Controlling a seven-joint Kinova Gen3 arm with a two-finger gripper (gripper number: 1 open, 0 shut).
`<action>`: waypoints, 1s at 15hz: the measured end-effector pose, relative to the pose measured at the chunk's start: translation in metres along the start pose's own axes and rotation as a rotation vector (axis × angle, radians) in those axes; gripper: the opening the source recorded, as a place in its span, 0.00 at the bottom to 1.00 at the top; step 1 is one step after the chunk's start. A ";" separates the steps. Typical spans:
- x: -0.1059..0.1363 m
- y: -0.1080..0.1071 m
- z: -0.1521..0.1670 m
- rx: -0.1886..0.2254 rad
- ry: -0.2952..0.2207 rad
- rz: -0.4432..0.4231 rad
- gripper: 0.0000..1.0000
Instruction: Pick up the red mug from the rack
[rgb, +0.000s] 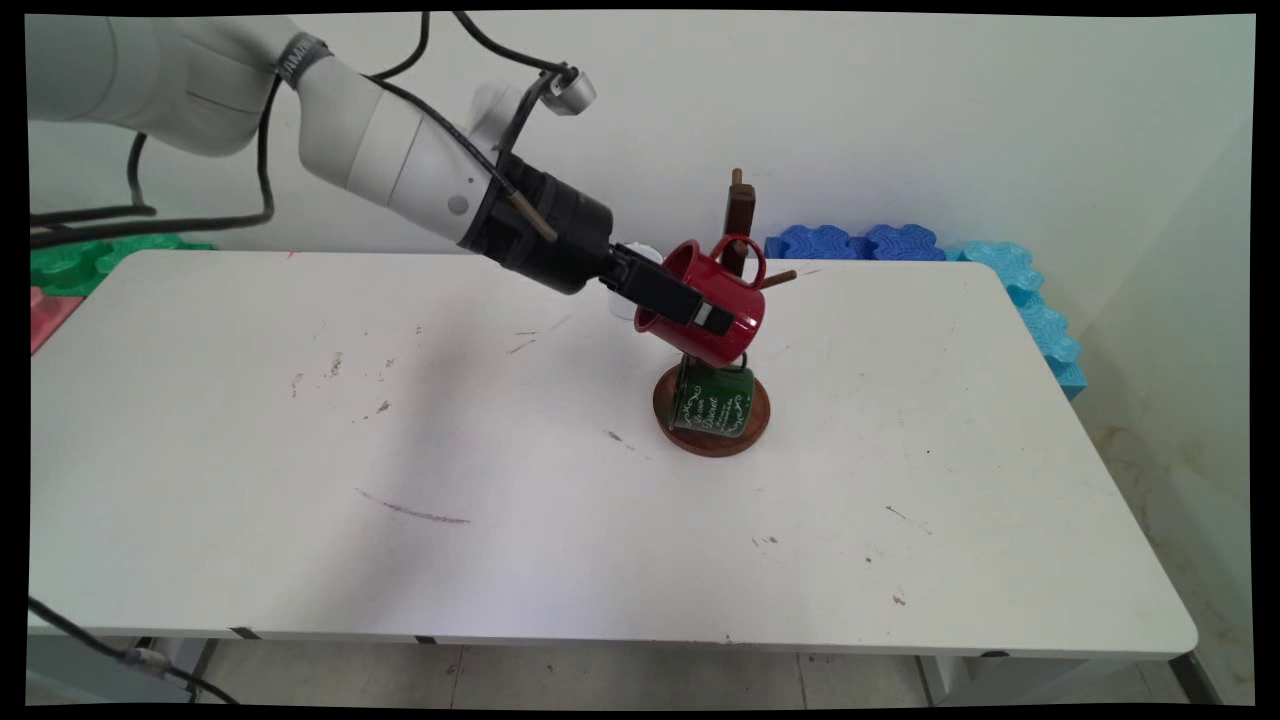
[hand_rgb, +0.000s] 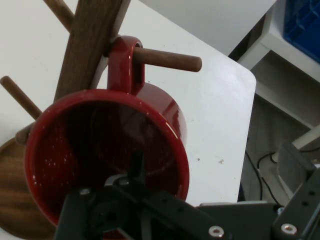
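Observation:
My gripper (rgb: 706, 314) is open at the red mug (rgb: 728, 310), one finger inside the rim and the other by the outer wall. The mug is tilted, mouth toward the hand, beside the wooden mug tree (rgb: 741, 212). In the hand view the red mug (hand_rgb: 150, 125) has its handle (hand_rgb: 122, 60) looped over a peg (hand_rgb: 170, 58) of the tree's post (hand_rgb: 92, 42). A green mug (rgb: 713, 400) with white lettering hangs lower on the tree, just above the round wooden base (rgb: 760, 415). Something white (rgb: 640, 256) shows behind the gripper, mostly hidden.
Dark blue foam blocks (rgb: 858, 243) and light blue ones (rgb: 1035, 310) line the table's far right edge. Green foam (rgb: 95, 255) and a red mat (rgb: 48, 318) lie off the far left corner. The white table (rgb: 400, 450) carries scuff marks.

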 end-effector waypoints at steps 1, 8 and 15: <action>0.000 0.000 0.001 0.000 -0.001 0.002 1.00; 0.003 -0.002 0.005 -0.005 -0.002 0.014 1.00; 0.005 -0.003 0.008 -0.004 -0.003 0.019 0.00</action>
